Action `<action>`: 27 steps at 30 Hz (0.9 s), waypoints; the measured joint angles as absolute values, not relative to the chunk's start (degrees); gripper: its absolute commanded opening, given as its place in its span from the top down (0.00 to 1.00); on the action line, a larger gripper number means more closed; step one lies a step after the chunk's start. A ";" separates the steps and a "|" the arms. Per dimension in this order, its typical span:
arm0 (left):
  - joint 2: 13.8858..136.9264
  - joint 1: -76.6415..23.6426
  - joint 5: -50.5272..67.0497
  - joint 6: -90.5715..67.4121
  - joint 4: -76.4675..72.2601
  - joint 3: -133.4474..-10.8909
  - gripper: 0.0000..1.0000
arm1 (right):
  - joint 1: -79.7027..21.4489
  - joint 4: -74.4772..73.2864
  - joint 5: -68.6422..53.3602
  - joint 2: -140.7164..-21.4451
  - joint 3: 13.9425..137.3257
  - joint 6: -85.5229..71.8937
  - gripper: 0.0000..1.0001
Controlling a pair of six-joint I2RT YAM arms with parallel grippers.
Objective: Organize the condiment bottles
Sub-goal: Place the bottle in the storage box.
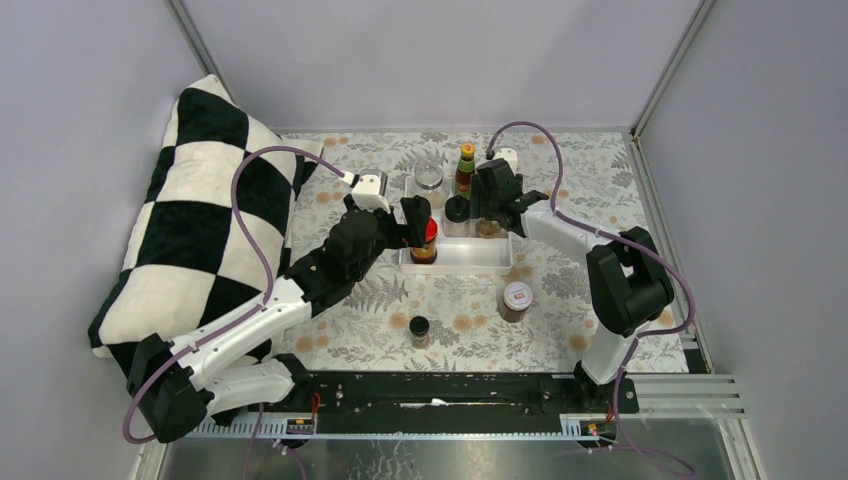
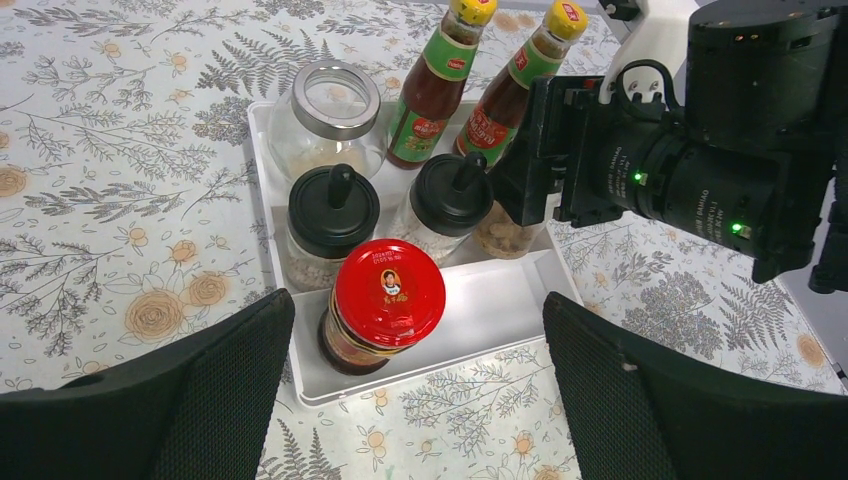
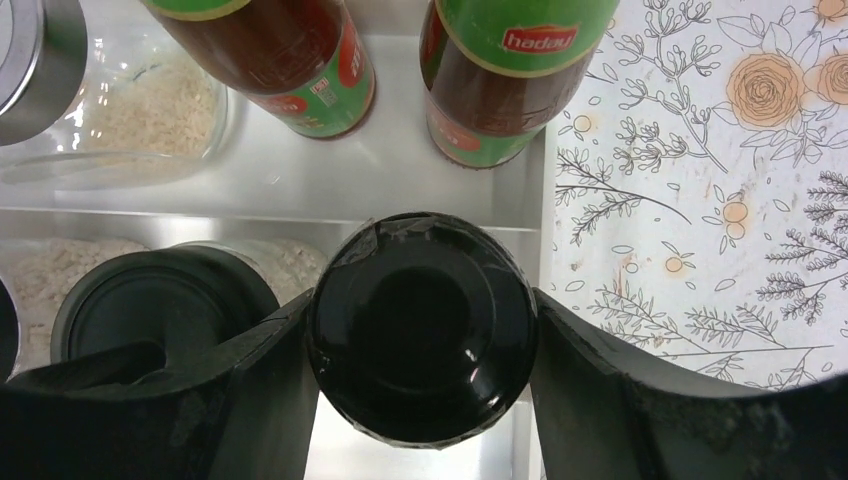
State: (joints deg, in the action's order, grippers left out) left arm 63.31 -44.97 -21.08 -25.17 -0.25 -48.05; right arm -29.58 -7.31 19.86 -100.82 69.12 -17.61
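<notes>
While my right claw (image 3: pixel 422 305) is clamped from both sides on the glossy round black lid of a short clear jar (image 3: pixel 420 345), which stands against the right wall of the white rectangular plastic tray (image 2: pixel 495 305), my left claw (image 2: pixel 417 305) hangs with its matte black fingers (image 2: pixel 170 400) wide apart above and short of a squat jar with a shiny red lid (image 2: pixel 388 293), touching neither side of it. That jar sits in the tray's near left corner. Behind it stand two clear jars with black knobbed lids (image 2: pixel 332 212), a round glass jar with a metal-ringed clear lid (image 2: pixel 325 110) and two tall slim red-sauce bottles with green labels (image 2: pixel 435 85). Outside the tray, on the fern-printed cloth (image 1: pixel 560 180), stand a white-lidded jar (image 1: pixel 517 297) near the tray's right corner and a small dark-capped jar (image 1: pixel 419 328) nearer my bases
</notes>
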 measured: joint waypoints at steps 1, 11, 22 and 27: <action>63.24 -44.97 -21.12 -25.17 -0.21 -48.05 0.03 | -29.58 -6.96 19.97 -101.10 69.17 -17.58 0.66; 63.05 -44.97 -21.87 -25.17 0.05 -48.05 0.03 | -29.58 -5.74 20.51 -102.41 69.56 -16.91 0.67; 63.05 -44.97 -21.89 -25.15 0.05 -48.05 0.03 | -29.58 -5.78 21.85 -102.41 69.58 -16.36 0.68; 63.05 -44.97 -21.91 -25.15 0.05 -48.05 0.03 | -29.58 -5.76 21.96 -102.41 69.58 -15.90 0.68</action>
State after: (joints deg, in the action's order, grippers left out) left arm 63.05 -44.97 -21.91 -25.15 0.05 -48.05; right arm -29.58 -5.76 21.96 -102.41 69.58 -15.90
